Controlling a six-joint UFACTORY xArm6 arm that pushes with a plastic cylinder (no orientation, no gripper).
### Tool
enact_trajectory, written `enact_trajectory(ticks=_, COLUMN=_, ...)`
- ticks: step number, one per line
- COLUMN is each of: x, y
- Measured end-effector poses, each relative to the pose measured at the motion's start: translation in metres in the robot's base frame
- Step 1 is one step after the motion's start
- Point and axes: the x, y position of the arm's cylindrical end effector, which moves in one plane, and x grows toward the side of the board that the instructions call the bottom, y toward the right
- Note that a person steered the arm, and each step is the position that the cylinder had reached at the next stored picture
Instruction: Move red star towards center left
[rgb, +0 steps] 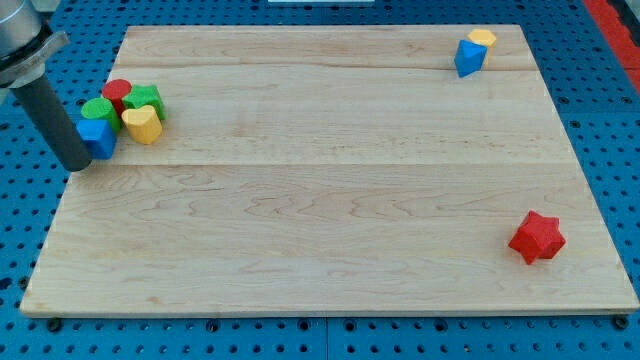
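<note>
The red star (537, 237) lies near the lower right corner of the wooden board (330, 170). My tip (78, 165) is at the board's left edge, far from the star, just left of and touching or nearly touching a blue block (97, 137). The rod rises from it toward the view's top left corner.
A cluster sits at the upper left: the blue block, a green block (98, 109), a red cylinder (118, 92), another green block (145, 99) and a yellow heart-like block (142, 124). At the upper right a blue block (468, 57) touches a yellow block (482, 40).
</note>
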Motion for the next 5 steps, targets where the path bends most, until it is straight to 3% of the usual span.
enact_trajectory(ticks=1, x=0.040, y=0.022)
enact_trajectory(ticks=2, x=0.073, y=0.095)
enact_trajectory(ticks=5, x=0.018, y=0.377)
